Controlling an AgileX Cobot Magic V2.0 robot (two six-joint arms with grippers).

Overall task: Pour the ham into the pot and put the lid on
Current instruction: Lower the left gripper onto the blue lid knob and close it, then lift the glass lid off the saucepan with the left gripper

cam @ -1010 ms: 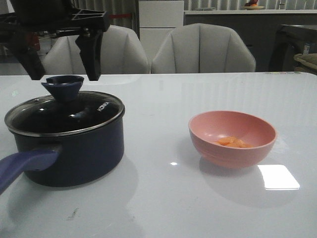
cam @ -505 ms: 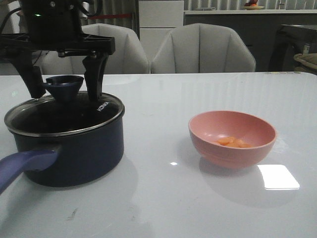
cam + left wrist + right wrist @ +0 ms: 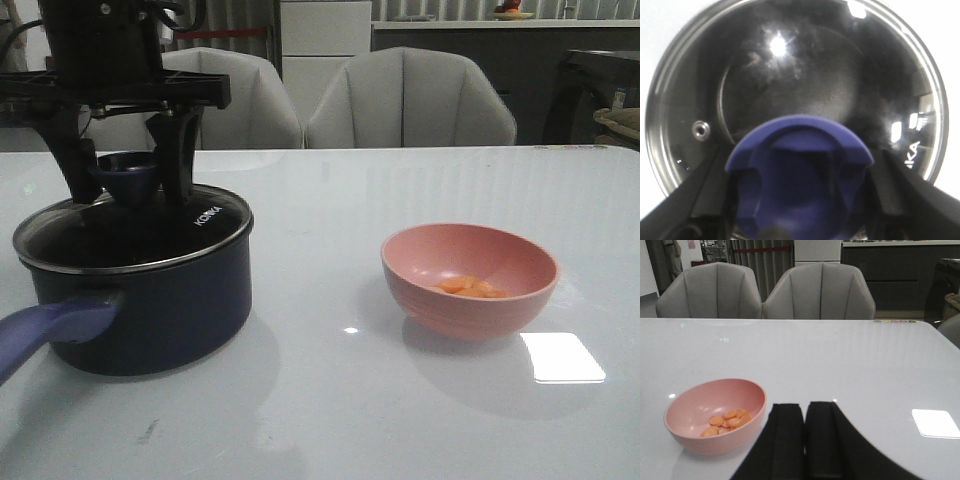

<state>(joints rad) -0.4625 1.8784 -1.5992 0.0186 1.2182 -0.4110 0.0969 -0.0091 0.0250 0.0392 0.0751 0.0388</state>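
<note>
At the left of your front view, the pot (image 3: 140,300) sits on the table (image 3: 330,400) with the lid (image 3: 130,228) on top. Your left gripper (image 3: 124,178) has its fingers closed in, one on each side of the knob (image 3: 128,175). The ham (image 3: 470,287) lies in the pink bowl (image 3: 468,280) at the middle right. Your right gripper (image 3: 805,440) is squeezed together, holding nothing.
</note>
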